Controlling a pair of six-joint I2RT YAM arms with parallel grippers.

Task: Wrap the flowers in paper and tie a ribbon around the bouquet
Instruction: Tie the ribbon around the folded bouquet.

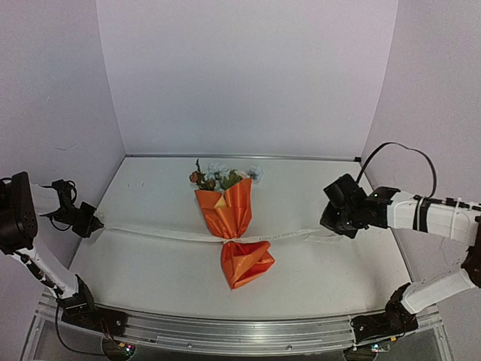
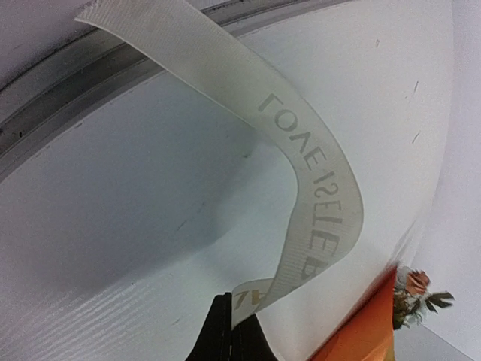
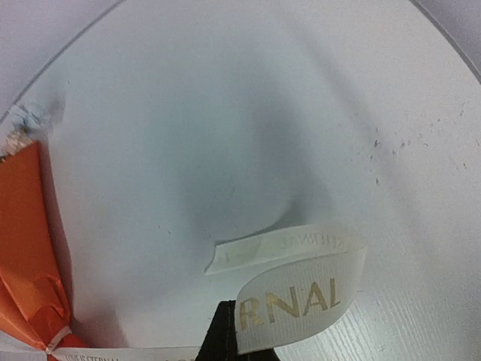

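A white tabletop (image 1: 150,263) forms the floor of a small booth, closed in by plain pale lilac walls (image 1: 248,75) at the back and on both sides. A grey metal rail (image 1: 225,329) runs along its near edge. The surface is matte and flat; the right wrist view shows a few small dark specks and scuffs on it.

The bouquet (image 1: 225,214) lies flat on the tabletop about midway between the two grippers, with its heads toward the back wall. Its orange paper (image 1: 244,262) is pinched to a narrow waist and flares out again on the near side. The flowers (image 1: 214,179) poke out at the far end. The ribbon (image 1: 158,232) stretches across the tabletop in a nearly straight line from one gripper to the other, passing around that waist.

The left gripper (image 1: 94,222) sits close to the left wall, low over the surface, clenched on the ribbon's left part. In its wrist view the band curls up and away from the fingertips with its printed letters showing, and the bouquet lies off to this gripper's right. The right gripper (image 1: 331,222), near the right wall, is likewise clamped on the ribbon's other end. A short loose tail folds over just beyond its fingertips, and the orange paper lies off to its left.
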